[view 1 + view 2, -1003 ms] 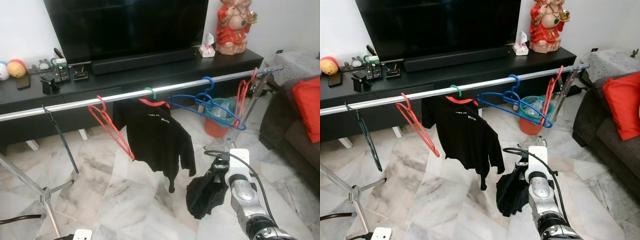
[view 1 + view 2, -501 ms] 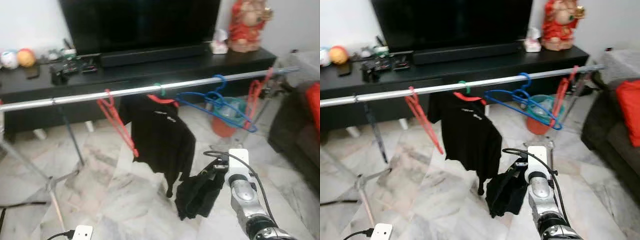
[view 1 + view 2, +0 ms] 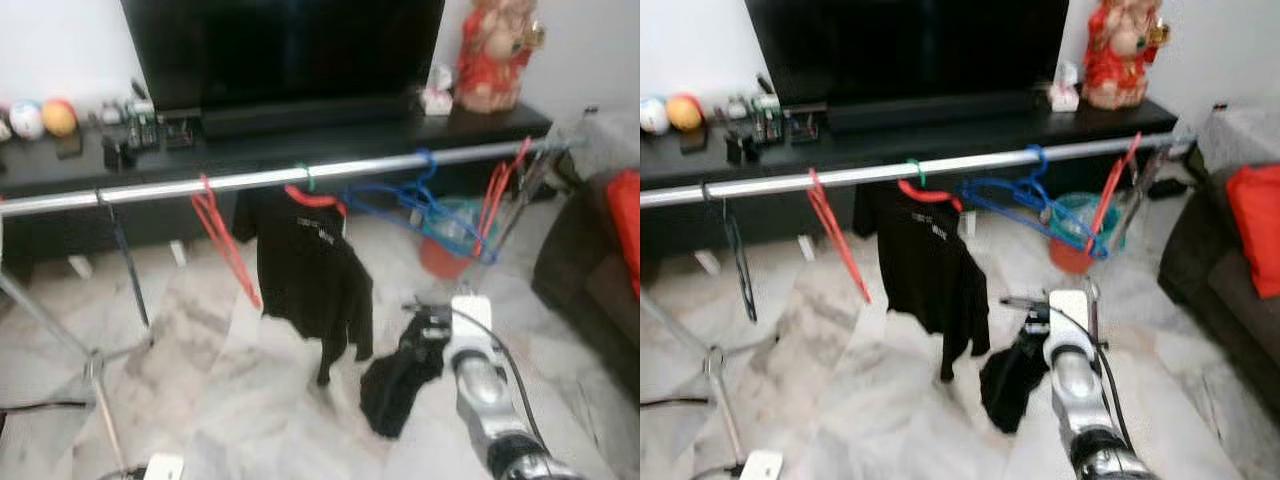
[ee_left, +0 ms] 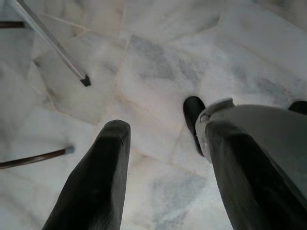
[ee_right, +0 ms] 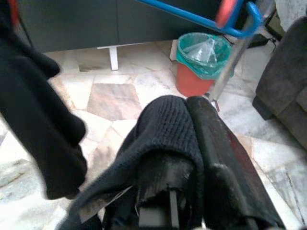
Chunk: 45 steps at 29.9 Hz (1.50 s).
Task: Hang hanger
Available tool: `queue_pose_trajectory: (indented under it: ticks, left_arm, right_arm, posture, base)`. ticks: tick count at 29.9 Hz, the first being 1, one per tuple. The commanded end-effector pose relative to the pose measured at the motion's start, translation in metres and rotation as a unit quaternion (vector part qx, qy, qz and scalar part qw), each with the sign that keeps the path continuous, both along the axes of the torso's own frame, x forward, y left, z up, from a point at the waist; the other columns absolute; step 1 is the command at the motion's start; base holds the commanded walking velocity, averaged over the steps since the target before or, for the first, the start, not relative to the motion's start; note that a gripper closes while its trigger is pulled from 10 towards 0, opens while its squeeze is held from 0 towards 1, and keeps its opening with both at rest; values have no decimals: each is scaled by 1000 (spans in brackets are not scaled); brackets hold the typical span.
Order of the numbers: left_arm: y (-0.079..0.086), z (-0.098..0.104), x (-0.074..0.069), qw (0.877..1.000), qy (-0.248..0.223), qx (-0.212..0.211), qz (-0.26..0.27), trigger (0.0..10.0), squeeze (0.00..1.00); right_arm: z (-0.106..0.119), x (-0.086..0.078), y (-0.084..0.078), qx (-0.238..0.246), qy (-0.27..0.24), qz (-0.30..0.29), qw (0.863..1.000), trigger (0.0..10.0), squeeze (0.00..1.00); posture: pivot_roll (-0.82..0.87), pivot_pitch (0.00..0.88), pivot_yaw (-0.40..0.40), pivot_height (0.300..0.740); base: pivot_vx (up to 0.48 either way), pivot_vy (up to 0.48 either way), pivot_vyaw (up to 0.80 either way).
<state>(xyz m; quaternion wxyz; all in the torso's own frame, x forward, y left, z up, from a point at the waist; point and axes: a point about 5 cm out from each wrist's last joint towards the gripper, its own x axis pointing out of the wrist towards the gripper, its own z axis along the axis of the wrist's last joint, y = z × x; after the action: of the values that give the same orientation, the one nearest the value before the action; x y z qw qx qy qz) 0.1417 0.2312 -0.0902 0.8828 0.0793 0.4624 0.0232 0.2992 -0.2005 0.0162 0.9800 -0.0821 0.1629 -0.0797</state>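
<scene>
Below the silver clothes rail (image 3: 300,176), the right end effector (image 3: 425,335) is clenched on a bunched black garment (image 3: 395,385), which still hangs beside the black T-shirt (image 3: 310,265), about where it was a second ago; the rail has hardly shifted in the frame. No hanger shows inside the garment, so hanging looks some way off. The left end effector (image 4: 163,158) hangs released over marble floor (image 4: 158,72). Red hangers (image 3: 225,240), blue hangers (image 3: 420,205) and the T-shirt crowd the rail; a bin (image 5: 199,60) stands beyond.
</scene>
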Motion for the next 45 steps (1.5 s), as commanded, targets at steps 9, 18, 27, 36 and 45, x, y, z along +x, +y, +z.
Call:
queue_pose_trajectory:
  ticks: [9, 18, 27, 36, 45]
  left_arm:
    - [-4, -2, -3, 1000, 4, -1, -6, 10000, 0]
    - [-4, -2, -2, 1000, 5, -1, -4, 10000, 0]
    - [-6, -2, -1, 1000, 3, -1, -4, 10000, 0]
    - [-6, 1, 5, 1000, -17, 2, 0, 10000, 0]
    - [6, 15, 26, 995, -86, 9, 40, 10000, 0]
  right_arm:
    - [10, 6, -4, -3, -24, -4, 1000, 10000, 0]
    - [10, 7, -4, -8, -24, 1, 1000, 10000, 0]
    - [10, 6, -2, 2, -25, 2, 1000, 10000, 0]
    - [1, 3, 9, 18, 3, 45, 999, 10000, 0]
    - [-18, -13, 12, 22, 55, 73, 996, 10000, 0]
  posture:
    - [-40, 0, 8, 740]
    - [-40, 0, 5, 740]
    - [-41, 0, 3, 740]
    - [-44, 0, 1, 740]
    - [-39, 0, -4, 740]
  base:
    - [0, -316, 0]
    - [0, -315, 0]
    - [0, -314, 467]
    - [0, 0, 0]
    - [0, 0, 0]
